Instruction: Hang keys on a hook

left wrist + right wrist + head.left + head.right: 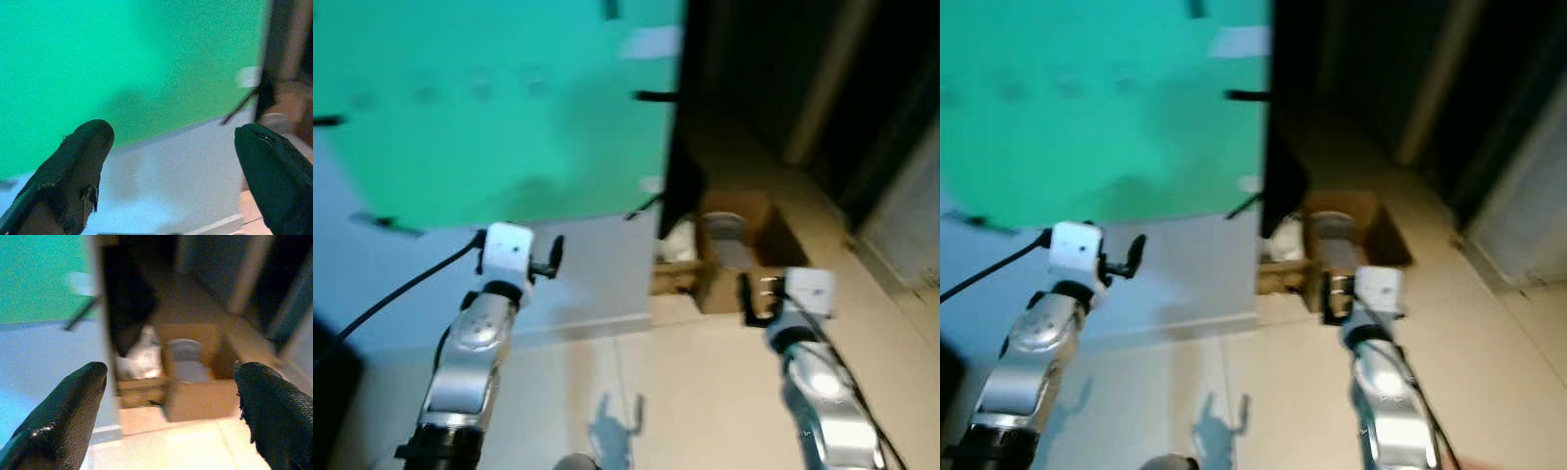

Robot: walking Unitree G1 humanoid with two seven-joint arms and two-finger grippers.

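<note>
Left gripper [171, 171] and right gripper [171, 411] raised, fingers apart, empty; green wall [489, 108] ahead, cardboard boxes [744, 255] on floor beside wall corner.

An open brown cardboard box [744, 257] is sitting on the beige tiled floor [705, 392], right of the green wall [499, 108].

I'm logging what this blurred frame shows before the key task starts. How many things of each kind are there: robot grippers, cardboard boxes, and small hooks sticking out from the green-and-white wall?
Grippers: 2, left gripper and right gripper, both open.
Cardboard boxes: 2.
Small hooks: 4 faint ones, in a row on the green.
Total: 8
</note>
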